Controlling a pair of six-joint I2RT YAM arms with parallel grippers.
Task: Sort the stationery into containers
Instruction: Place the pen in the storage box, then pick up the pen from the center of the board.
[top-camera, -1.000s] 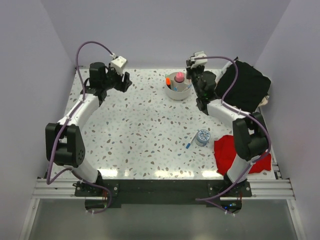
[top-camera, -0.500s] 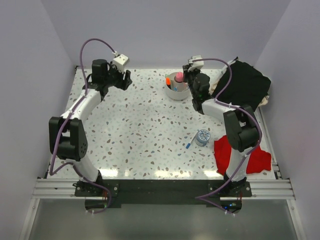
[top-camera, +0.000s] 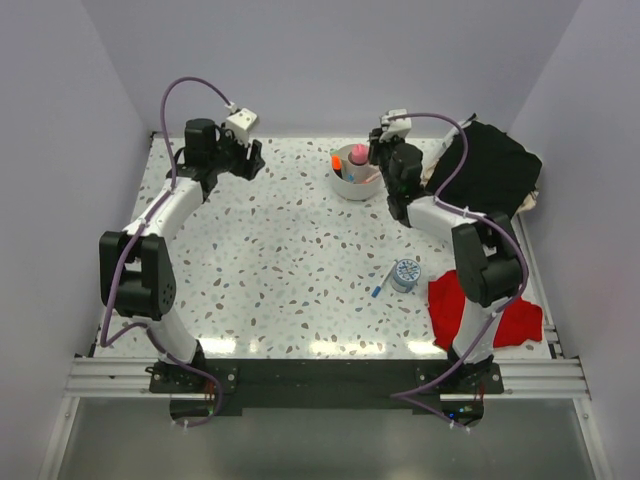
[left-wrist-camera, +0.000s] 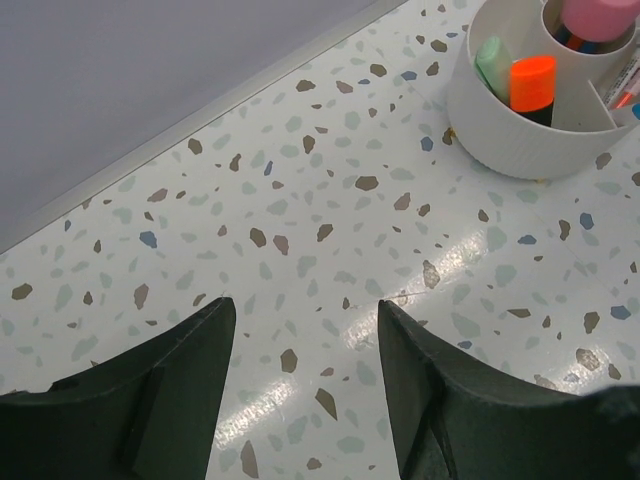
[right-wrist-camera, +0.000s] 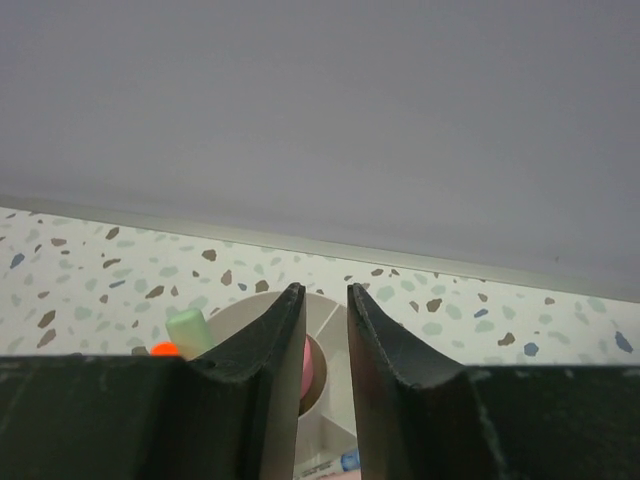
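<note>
White round divided bowl (top-camera: 352, 190) keeps the pink-capped stubby stick (top-camera: 358, 154) upright. Near it the right gripper (right-wrist-camera: 326, 295) is barely parted, empty; the left gripper (left-wrist-camera: 305, 305) gapes.

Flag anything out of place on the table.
A blue pen and a round grey item lie loose beside the red cloth, well apart from the bowl holding the other stationery.

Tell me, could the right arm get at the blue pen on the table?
Probably yes: the blue pen lies uncovered on that arm's side, a round grey object close beside it.
</note>
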